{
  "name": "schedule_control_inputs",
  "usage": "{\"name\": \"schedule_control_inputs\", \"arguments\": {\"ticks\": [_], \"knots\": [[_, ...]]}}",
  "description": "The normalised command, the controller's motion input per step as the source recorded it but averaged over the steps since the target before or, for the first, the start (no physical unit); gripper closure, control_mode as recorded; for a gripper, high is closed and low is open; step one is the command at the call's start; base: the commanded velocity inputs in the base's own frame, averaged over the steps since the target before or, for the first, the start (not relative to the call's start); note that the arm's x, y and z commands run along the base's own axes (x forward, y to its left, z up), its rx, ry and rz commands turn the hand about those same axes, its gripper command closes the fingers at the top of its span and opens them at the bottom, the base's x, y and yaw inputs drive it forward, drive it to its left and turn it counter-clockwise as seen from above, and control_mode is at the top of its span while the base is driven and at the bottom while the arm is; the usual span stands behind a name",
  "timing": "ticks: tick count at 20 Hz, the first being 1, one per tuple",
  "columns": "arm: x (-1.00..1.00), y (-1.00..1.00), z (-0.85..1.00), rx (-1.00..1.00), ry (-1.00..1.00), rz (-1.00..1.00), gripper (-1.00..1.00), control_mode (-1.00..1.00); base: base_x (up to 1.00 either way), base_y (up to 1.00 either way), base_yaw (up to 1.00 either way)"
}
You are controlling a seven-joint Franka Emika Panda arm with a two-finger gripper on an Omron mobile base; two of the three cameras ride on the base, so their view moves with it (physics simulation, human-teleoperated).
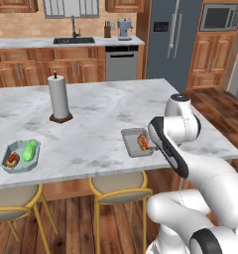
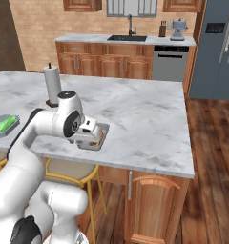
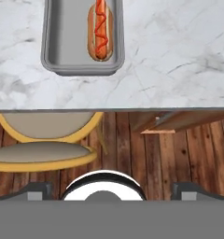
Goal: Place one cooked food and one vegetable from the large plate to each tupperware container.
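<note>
The gripper [image 3: 112, 186] hangs spread and empty off the counter's near edge. The darker grey container [image 3: 65, 44] holds a hot dog [image 3: 101, 30], lacking a vegetable; the far-left pale container [image 1: 21, 156] holds both.

We find no readable text, labels, brands or numbers. The fridge panel [image 1: 160, 26] at upper right and the microwave [image 1: 221, 17] beside it are too blurred to read.

Marble island counter [image 1: 91, 134]: darker grey container [image 1: 132, 144], pale blue-grey container [image 1: 21, 156], paper towel holder [image 1: 60, 99].
</note>
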Motion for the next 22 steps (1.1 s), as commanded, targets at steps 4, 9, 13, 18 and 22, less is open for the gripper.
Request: {"name": "schedule_control_inputs", "arguments": {"ticks": [4,9,13,18,22], "knots": [[-0.03,0.12,-0.03,0.00,0.00,0.00,-1.00,1.00,-0.29,0.66,0.02],[0.00,0.00,0.00,0.00,0.00,0.00,-1.00,1.00,-0.39,1.00,0.01],[0.00,0.00,0.00,0.00,0.00,0.00,-1.00,1.00,-0.14,1.00,0.00],[0.00,0.00,0.00,0.00,0.00,0.00,-1.00,1.00,0.00,1.00,0.00],[0.00,0.00,0.00,0.00,0.00,0.00,-1.00,1.00,0.09,1.00,0.00]]}}
